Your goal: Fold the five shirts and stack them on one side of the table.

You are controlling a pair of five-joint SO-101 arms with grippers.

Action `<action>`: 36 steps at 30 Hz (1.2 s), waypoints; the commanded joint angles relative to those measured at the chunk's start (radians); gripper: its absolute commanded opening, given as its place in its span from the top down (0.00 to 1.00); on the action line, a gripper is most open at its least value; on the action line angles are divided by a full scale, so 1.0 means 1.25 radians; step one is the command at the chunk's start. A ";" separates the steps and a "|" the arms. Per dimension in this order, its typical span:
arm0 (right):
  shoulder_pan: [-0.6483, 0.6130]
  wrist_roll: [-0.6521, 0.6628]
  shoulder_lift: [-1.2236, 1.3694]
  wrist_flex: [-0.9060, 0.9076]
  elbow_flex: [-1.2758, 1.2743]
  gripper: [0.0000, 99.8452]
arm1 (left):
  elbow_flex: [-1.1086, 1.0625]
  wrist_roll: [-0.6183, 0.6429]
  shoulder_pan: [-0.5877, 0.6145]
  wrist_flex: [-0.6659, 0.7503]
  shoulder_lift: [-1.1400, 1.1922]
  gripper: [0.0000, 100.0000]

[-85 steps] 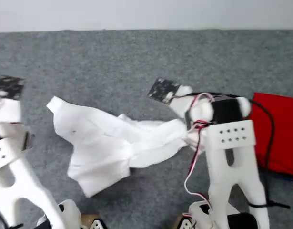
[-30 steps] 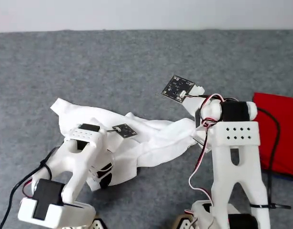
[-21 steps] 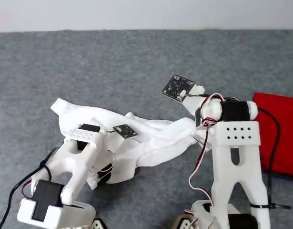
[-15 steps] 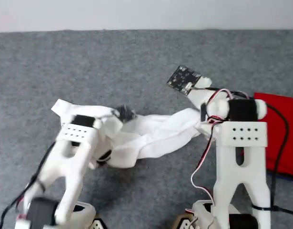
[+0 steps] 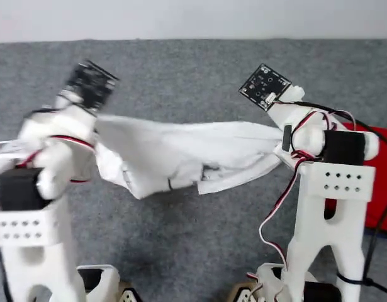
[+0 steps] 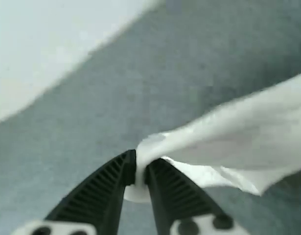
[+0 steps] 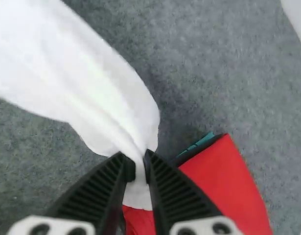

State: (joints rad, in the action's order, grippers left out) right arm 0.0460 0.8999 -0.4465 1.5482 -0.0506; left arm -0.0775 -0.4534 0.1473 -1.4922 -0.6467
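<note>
**White shirt (image 5: 180,151) held at both ends**

Your left gripper (image 6: 140,161) is clamped on one end of the white shirt, its jaws pinching a bunched fold of cloth. Your right gripper (image 7: 139,159) is clamped on the opposite end, where the fabric gathers to a narrow neck between the jaws. The shirt spans the middle of the grey table (image 5: 199,69) from one arm to the other. Its far edge is pulled fairly straight and loose folds sag on the near side. A red shirt (image 5: 383,182) lies at the table's right edge, partly under the right arm.
</note>
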 commanded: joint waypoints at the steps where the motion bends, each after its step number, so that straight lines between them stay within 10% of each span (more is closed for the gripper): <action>1: 0.028 0.007 -0.035 -0.003 0.072 0.99 | 0.133 0.002 0.055 0.029 -0.026 0.99; 23: -0.071 0.204 -0.026 -0.063 0.340 0.99 | 0.212 0.002 0.026 -0.066 -0.029 0.99; 36: -0.197 0.068 -0.026 0.039 -0.124 0.99 | 0.131 0.005 -0.059 -0.066 -0.029 0.99</action>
State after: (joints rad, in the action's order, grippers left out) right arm -0.1642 1.0334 -0.4542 1.6402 -0.0460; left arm 0.1220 -0.4549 0.0951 -1.5735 -0.6621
